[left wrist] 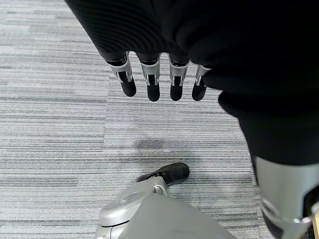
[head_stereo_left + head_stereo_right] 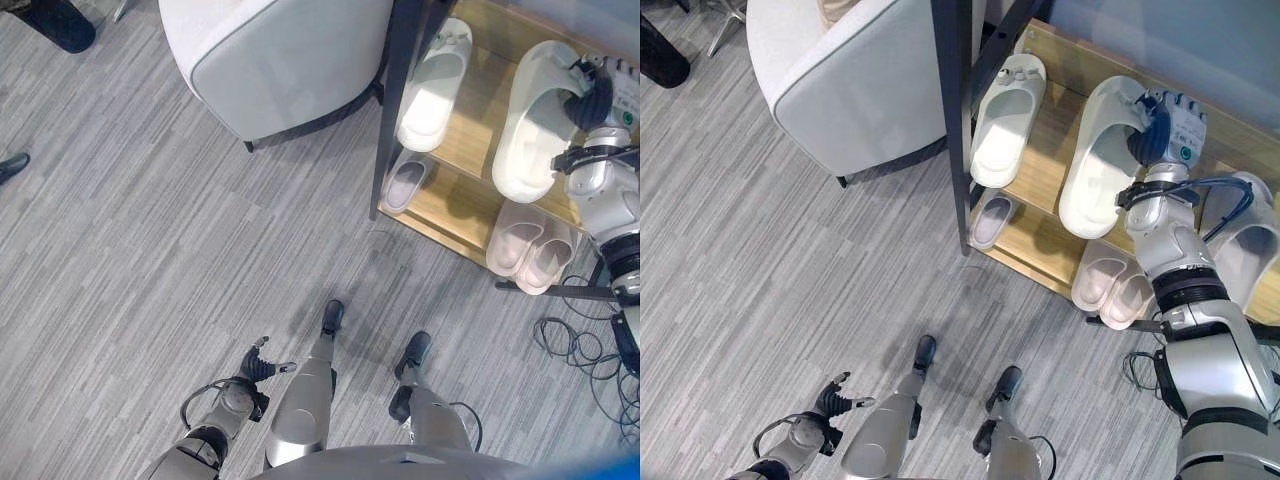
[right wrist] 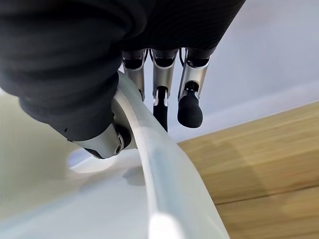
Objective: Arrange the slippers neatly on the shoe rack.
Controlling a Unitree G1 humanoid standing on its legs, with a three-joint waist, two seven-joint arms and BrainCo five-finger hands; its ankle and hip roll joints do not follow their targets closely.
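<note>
The right hand [image 2: 1160, 125] pinches the rim of a white slipper [image 2: 1100, 160] on the shoe rack [image 2: 1040, 165] — the wrist view shows the thumb inside. The left hand [image 2: 257, 366] hangs slack over the floor.

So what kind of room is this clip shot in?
Probably a home-style entryway or living-room mock-up: a wooden shoe rack holding slippers, a pale upholstered armchair, and grey striped carpet.

Smooth, matt rubbery white slipper [image 2: 1095, 170] on the pale wooden shoe rack [image 2: 1055, 150], dark metal post; carpet [image 2: 150, 280] grey, ribbed.
</note>
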